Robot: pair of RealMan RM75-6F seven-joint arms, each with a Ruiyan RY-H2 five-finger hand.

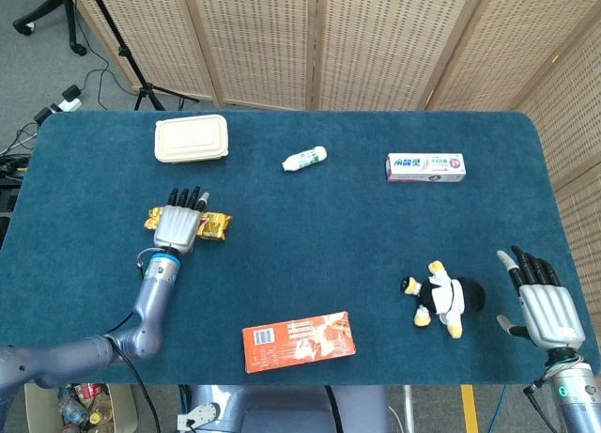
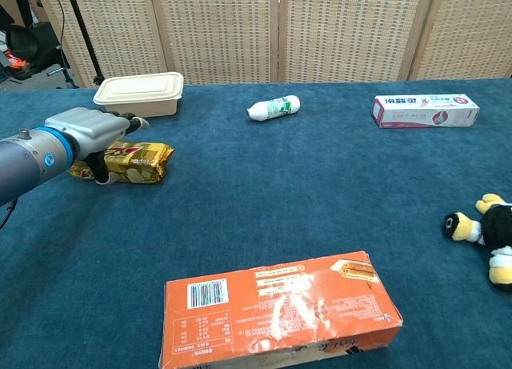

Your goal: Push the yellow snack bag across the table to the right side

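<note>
On the blue table [image 1: 310, 264], the snack bag [image 1: 214, 225] lies just below the lunchbox [image 1: 192, 137], the left hand [image 1: 177, 228] flat on it, fingers [image 1: 187, 200] extended, grasping nothing, apparently for pushing rightward.

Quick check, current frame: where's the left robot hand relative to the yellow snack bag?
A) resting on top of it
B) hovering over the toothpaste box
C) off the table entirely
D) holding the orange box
A: the left robot hand lies flat over the yellow snack bag, whose ends stick out on both sides of it in the head view; the chest view shows the same contact.
</note>
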